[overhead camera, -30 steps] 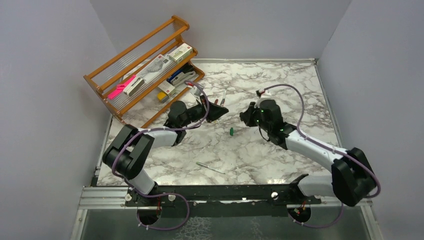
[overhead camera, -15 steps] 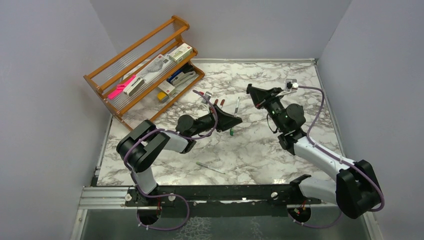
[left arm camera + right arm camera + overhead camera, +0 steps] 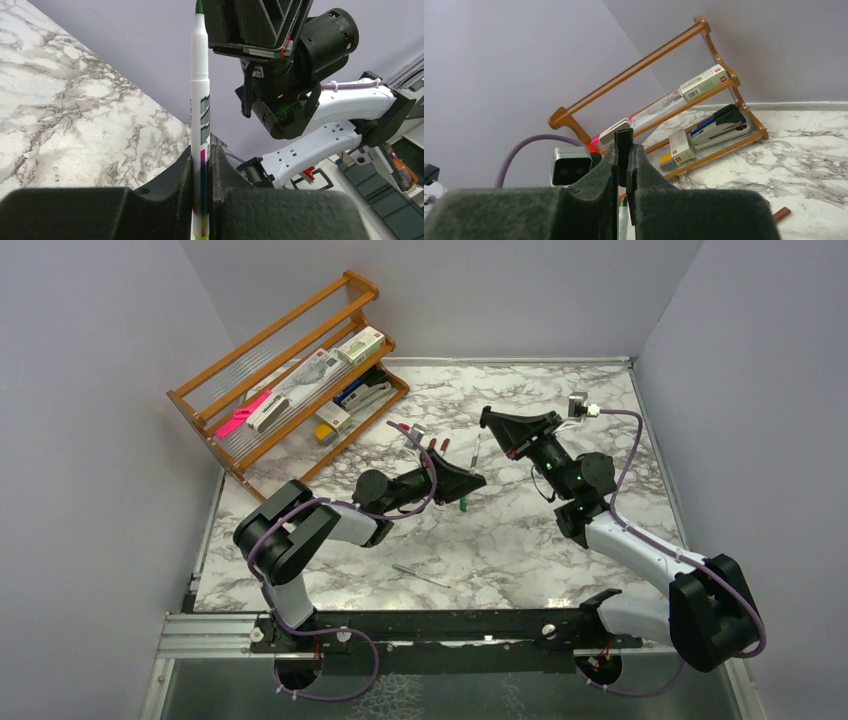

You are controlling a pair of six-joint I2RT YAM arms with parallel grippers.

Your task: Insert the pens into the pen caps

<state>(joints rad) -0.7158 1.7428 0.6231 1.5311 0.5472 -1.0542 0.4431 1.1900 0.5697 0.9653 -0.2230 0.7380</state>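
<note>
The left gripper (image 3: pixel 201 155) is clamped on a pen (image 3: pixel 200 100). Both fingers (image 3: pixel 175 175) press the lower barrel, where the coloured bands sit. In the left wrist view the pen stands straight up out of the jaws, its long axis in line with the fingers and its green tip leading. From above, the left gripper (image 3: pixel 470 480) holds the pen (image 3: pixel 476 452) pointing toward the far edge and slightly right, with the tip close under the right gripper (image 3: pixel 487 418).

The right gripper (image 3: pixel 624 150) has its fingers pinched on a short dark cap (image 3: pixel 624 137). The cap stands lengthwise between them, its rounded end poking past the fingertips. Its colour reads only as dark.

On the marble table (image 3: pixel 480 550), a green cap (image 3: pixel 463 503) lies just nearer than the left gripper. Two red-brown caps (image 3: pixel 432 445) lie side by side beyond the left wrist. Another pen (image 3: pixel 420 575) lies flat, well toward the arm bases, its axis running left to right with a slight slant. The wooden rack (image 3: pixel 270 370) stands at the far left.
</note>
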